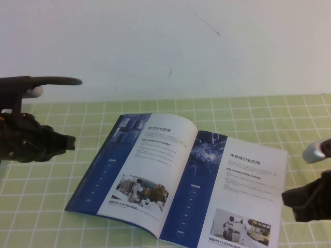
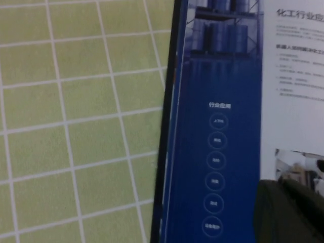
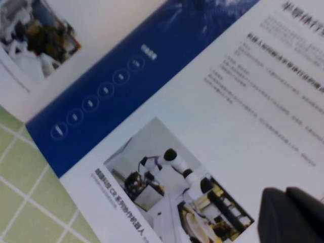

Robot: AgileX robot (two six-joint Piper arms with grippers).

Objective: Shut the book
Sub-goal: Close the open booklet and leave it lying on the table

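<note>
High view: a thin printed book lies wide open and face up on a green checked mat, in front of a plain white wall. Its spine runs slantwise from the far side toward the near edge, near the middle of the table. Each page carries a dark blue band, blocks of text and a small photograph. The left page bows up a little beside the spine, and the right page lies flat. The left gripper hovers to the left of the book, level with the far part of the left page and apart from its outer edge. Whether this claw is spread or closed cannot be told, and it appears to have hold of nothing. The right gripper sits low at the right side, just beside the outer edge of the right page. Its opening cannot be told either, and no page looks caught in it. The wrist views show only a dark part of each claw above the printed paper. Judging from this, closing has not begun: no page is lifted, so raising one side and folding it over the other remains to be done.
</note>
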